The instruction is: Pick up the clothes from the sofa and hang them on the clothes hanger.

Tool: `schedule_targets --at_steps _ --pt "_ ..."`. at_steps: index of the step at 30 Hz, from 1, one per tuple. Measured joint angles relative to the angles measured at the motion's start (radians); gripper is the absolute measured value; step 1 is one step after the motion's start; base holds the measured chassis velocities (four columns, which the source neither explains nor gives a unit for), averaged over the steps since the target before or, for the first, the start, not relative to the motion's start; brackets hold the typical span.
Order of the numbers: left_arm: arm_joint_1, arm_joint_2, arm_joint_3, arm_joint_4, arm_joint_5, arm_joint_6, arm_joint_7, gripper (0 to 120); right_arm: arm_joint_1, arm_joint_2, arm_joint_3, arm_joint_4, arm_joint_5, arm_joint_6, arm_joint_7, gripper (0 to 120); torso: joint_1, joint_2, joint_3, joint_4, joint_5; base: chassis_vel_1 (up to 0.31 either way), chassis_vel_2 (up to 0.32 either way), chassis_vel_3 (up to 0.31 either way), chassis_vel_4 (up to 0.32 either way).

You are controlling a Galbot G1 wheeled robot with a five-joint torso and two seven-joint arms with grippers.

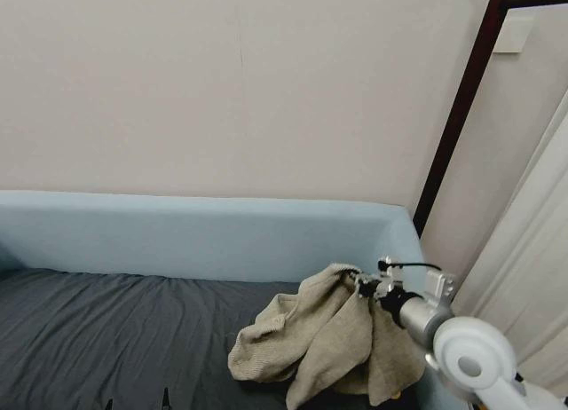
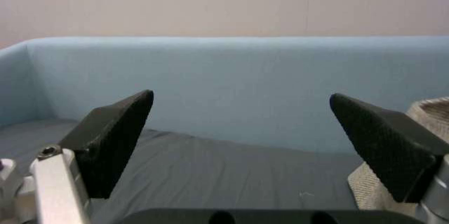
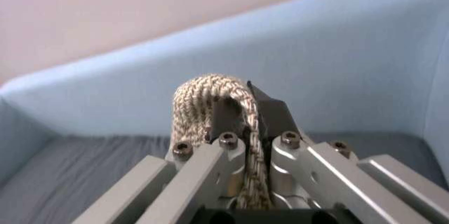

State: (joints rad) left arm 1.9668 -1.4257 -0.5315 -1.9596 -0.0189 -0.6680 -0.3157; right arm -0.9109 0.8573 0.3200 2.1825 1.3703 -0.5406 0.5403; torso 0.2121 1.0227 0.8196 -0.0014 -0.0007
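Sofa (image 1: 222, 237), pale blue. In the head view its backrest runs as a level band from the left edge to right of centre, where it meets the sofa's right side panel. A dark grey cover (image 1: 106, 330), creased in long shallow folds, lies on the seat and fills the lower left of the frame. A beige knitted cloth (image 1: 328, 339) is held up by the right gripper at lower centre-right, in the corner by the side panel. Its lower folds rest on the cover; its upper fold rises to a peak in front of the backrest. In the left wrist view the cloth shows at the right edge, on the cover.
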Motion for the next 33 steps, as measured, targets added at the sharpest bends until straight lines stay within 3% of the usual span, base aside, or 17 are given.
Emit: schedule_targets --at_steps 10,15,20,23,24,28,31,33 --pt "-0.014 -0.004 0.02 -0.003 0.011 0.009 0.0 99 0.097 -0.041 0.082 -0.028 0.106 0.008 0.117 0 0.0 0.0 0.0 0.0002 -0.0001 0.0 0.0 0.0 0.0" --pt "-0.015 -0.006 0.02 0.005 0.012 0.009 -0.005 99 -0.012 -0.058 0.082 0.039 0.112 -0.026 0.157 0 0.0 0.0 0.0 -0.0003 -0.0003 0.0 0.0 0.0 0.0" --pt "-0.017 -0.006 0.02 0.014 0.011 0.008 -0.007 99 -0.095 0.042 -0.058 0.044 0.057 -0.052 0.171 0 0.0 0.0 0.0 -0.0001 -0.0001 0.0 0.0 0.0 0.0" --pt "-0.008 -0.007 0.013 0.012 0.008 0.008 -0.01 99 -0.071 0.145 -0.236 -0.06 -0.022 -0.052 0.158 0 0.0 0.0 0.0 0.0004 -0.0004 0.0 0.0 0.0 0.0" --pt "-0.008 -0.007 0.013 0.012 0.008 0.008 -0.01 99 -0.071 0.145 -0.236 -0.06 -0.022 -0.052 0.158 0 0.0 0.0 0.0 0.0004 -0.0004 0.0 0.0 0.0 0.0" --pt "0.007 -0.008 -0.006 0.008 0.005 0.001 -0.02 99 -0.049 0.245 -0.422 -0.176 -0.139 -0.036 0.133 0 0.0 0.0 0.0 0.0003 -0.0005 0.0 0.0 0.0 0.0" --pt "0.014 -0.009 -0.016 0.008 0.002 -0.004 -0.024 99 -0.036 0.307 -0.47 -0.235 -0.176 -0.026 0.126 0 0.0 0.0 0.0 0.0 -0.0007 0.0 0.0 0.0 0.0" --pt "0.015 -0.013 -0.023 0.008 -0.001 -0.005 -0.027 99 -0.002 0.397 -0.508 -0.309 -0.2 -0.013 0.128 0 0.0 0.0 0.0 0.0 -0.0006 0.0 0.0 0.0 0.0"
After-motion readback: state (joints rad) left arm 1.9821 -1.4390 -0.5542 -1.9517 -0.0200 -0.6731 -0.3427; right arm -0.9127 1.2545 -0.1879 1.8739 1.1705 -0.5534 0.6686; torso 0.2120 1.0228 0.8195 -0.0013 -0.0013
